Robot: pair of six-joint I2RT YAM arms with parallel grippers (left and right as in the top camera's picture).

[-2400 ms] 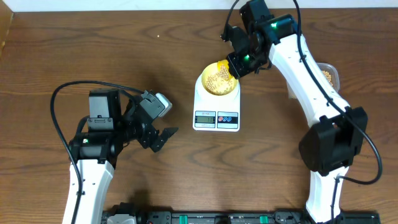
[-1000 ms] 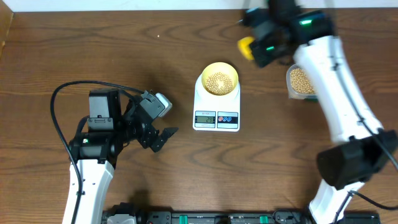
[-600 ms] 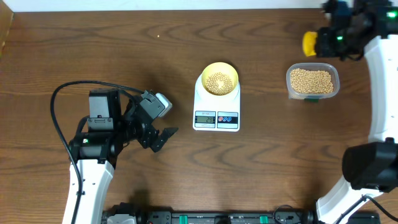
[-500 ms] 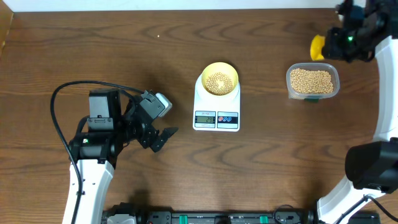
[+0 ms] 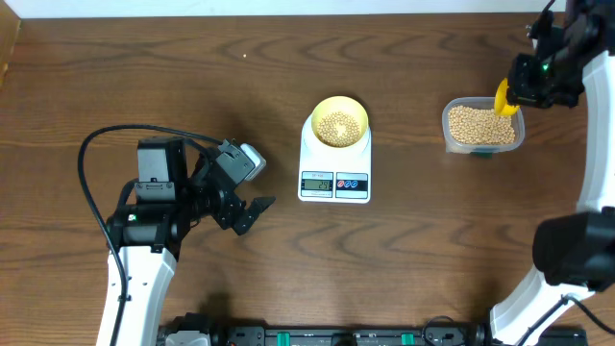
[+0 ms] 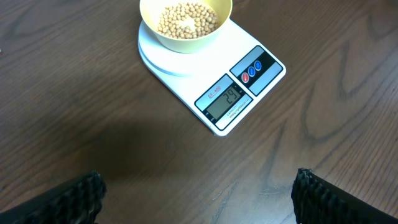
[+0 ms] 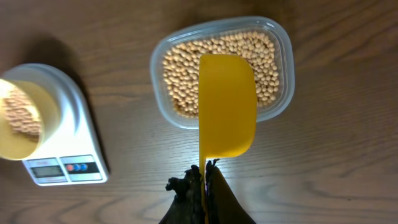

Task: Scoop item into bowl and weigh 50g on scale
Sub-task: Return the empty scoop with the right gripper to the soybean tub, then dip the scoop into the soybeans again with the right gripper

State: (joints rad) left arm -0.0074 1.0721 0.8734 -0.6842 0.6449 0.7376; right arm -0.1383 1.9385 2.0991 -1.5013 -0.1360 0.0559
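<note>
The pale yellow bowl (image 5: 358, 106) stands on the white scale (image 5: 333, 165) at the table's middle, with a shallow layer of tan beans (image 5: 337, 126) in it. My right gripper (image 5: 531, 82) is shut on the handle of a bright yellow scoop (image 5: 503, 98). In the right wrist view the scoop (image 7: 226, 106) hangs over the middle of the beans (image 7: 180, 74) in a clear tub (image 7: 283, 62). My left gripper (image 5: 252, 213) stands open and empty left of the scale. In its own view the scale's display (image 6: 227, 99) shows a two-digit figure.
The clear tub (image 5: 448, 135) sits near the table's right edge, well right of the scale. Dark wooden tabletop lies between my left gripper (image 6: 199, 186) and the scale (image 6: 186, 65). A black cable loops around the left arm's base (image 5: 154, 183).
My right arm has carried the yellow scoop from above the bowl far to the right, and it now hangs over the tub of beans. The left arm has not moved.
</note>
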